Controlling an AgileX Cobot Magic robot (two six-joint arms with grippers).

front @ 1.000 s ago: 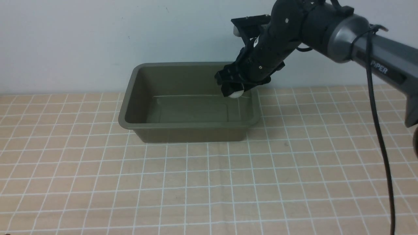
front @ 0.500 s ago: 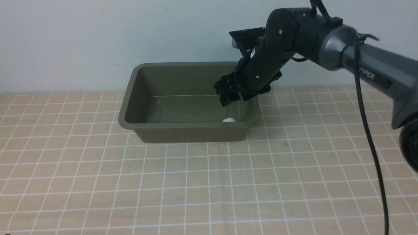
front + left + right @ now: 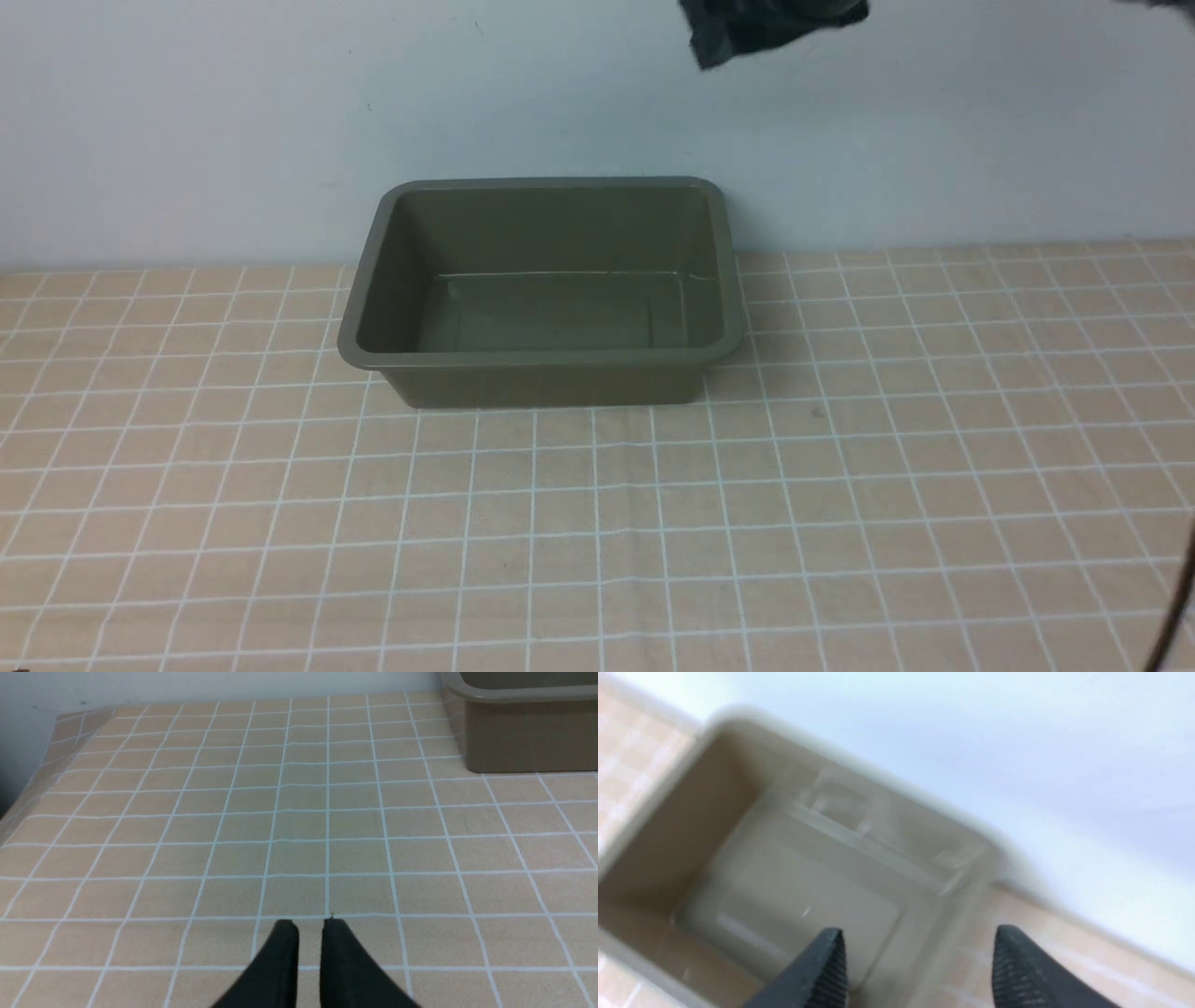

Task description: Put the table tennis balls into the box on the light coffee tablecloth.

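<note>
- Presently, the right pincer (image 3: 920, 938) hangs above the dark olive-green rectangular plastic box (image 3: 541, 357). Its jaws are spread and nothing sits between them. That wrist view is blurred.
- In the front view only a dark scrap of the right arm (image 3: 770, 28) shows, at the top edge and well above the box's flared rim.
- Small white table tennis ball: not seen in any view. None lies on the light coffee checked tablecloth (image 3: 597, 523). The visible part of the box floor is bare, but the near wall hides a strip of it from the front, so the ball may rest there; I cannot tell.
- Step in hand, as I judge it: the drop into the box looks finished, with the empty pincer clear overhead.
- Next move calls for checking the hidden strip of floor. No further ball shows to fetch.
- The left pincer (image 3: 308, 924) sits low over the cloth, fingers drawn almost together and grasping nothing, well apart from the box.
- Edges: the box stands near the pale wall (image 3: 187, 121) at the back. The cloth folds down over the counter (image 3: 28, 798) edge in the left wrist view.
- Room: open cloth lies in front of the box and to both sides, with nothing in the arms' way.
</note>
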